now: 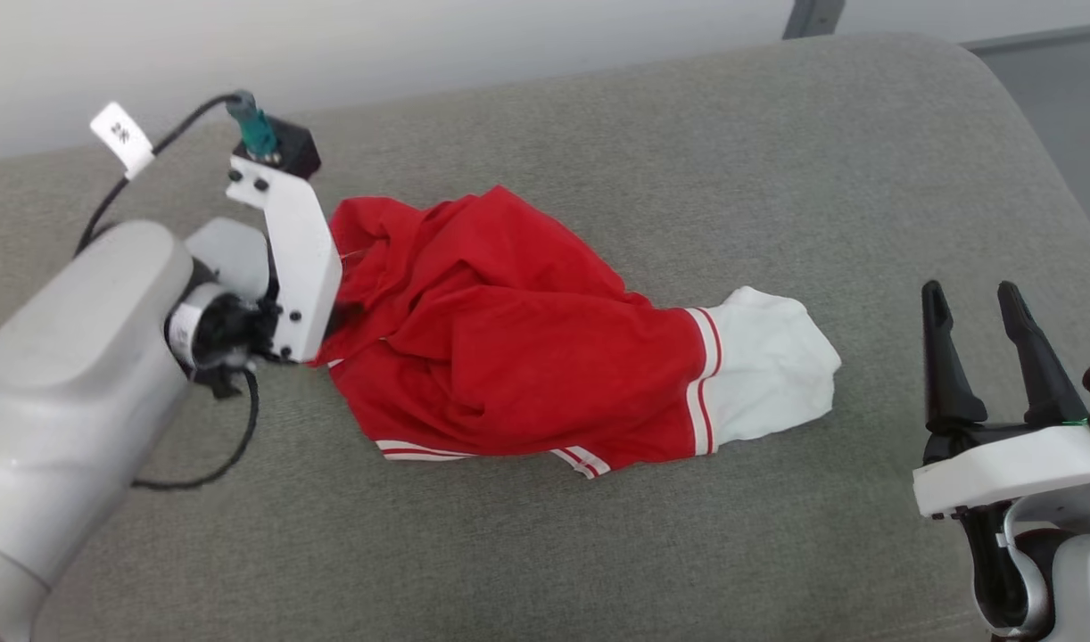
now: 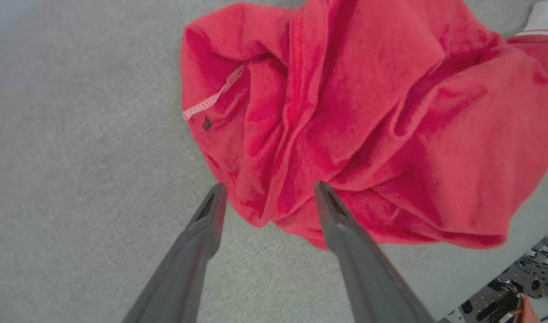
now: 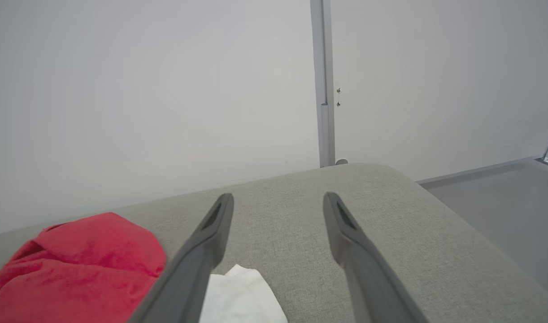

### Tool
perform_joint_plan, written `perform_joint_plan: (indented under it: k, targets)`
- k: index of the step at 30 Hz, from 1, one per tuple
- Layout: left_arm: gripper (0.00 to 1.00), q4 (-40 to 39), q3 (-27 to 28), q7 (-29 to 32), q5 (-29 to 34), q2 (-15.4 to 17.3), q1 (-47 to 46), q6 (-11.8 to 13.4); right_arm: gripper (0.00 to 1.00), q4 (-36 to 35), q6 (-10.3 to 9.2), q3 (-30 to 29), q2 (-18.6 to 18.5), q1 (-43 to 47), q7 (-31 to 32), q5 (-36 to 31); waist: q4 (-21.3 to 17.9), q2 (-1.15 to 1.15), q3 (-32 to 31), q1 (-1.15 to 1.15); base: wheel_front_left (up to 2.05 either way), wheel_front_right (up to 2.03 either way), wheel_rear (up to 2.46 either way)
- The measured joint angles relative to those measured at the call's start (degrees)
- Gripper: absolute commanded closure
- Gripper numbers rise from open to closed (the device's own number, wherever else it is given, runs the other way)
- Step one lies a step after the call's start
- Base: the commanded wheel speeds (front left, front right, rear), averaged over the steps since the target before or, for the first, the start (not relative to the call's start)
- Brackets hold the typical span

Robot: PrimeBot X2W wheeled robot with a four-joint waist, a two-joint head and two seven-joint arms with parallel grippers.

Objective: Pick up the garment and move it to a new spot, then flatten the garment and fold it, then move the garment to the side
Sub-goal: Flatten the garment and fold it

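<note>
Head view: the garment (image 1: 509, 339) lies crumpled on the grey cushion (image 1: 777, 160), our right gripper (image 1: 970, 294) spread, well apart. Left wrist: our left gripper (image 2: 269, 186) gapes empty over its red edge; we'd pinch a seam next. Right wrist: white sleeve (image 3: 242, 296) nearby.

White cable tag (image 1: 122, 135), markings illegible

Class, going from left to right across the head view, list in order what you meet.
Pale grey left forearm → white wrist bracket → crumpled red soft-fabric T-shirt → its white short sleeve → black right gripper, jaws open.
</note>
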Motion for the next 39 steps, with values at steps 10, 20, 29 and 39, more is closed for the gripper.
perform_joint_plan:
  k: [10, 20, 29, 39]
  targets:
    - [0.00, -6.5, 0.4, 1.9, -3.5, 2.8, 8.5, 6.0, 0.00, -1.4, 0.00, 0.5, 0.0, -0.1, 1.1, 0.9, 0.0, 0.00, 1.1, 0.00, 0.00, 0.00, 0.00]
    - [0.00, -1.8, 4.7, -2.7, -8.5, 0.1, 12.4, 9.2, 0.00, -0.5, 0.00, 1.6, 0.0, -1.1, 1.0, 1.5, -2.7, 0.00, 3.0, 0.00, 0.00, 0.00, 0.00]
    - [1.00, 3.4, 4.7, -4.9, -8.7, -1.3, 12.8, 6.3, 0.00, -0.6, 0.00, 0.7, 0.0, -0.6, 1.2, 0.8, -1.0, 0.00, 1.8, 0.00, 0.00, 0.00, 0.00]
    - [1.00, 0.6, 5.8, -7.4, -7.8, 5.6, 13.6, 6.0, 0.00, -2.6, 0.00, -0.9, 0.0, 1.6, 2.9, -0.3, 5.1, 0.00, -0.9, 0.00, 0.00, 0.00, 0.00]
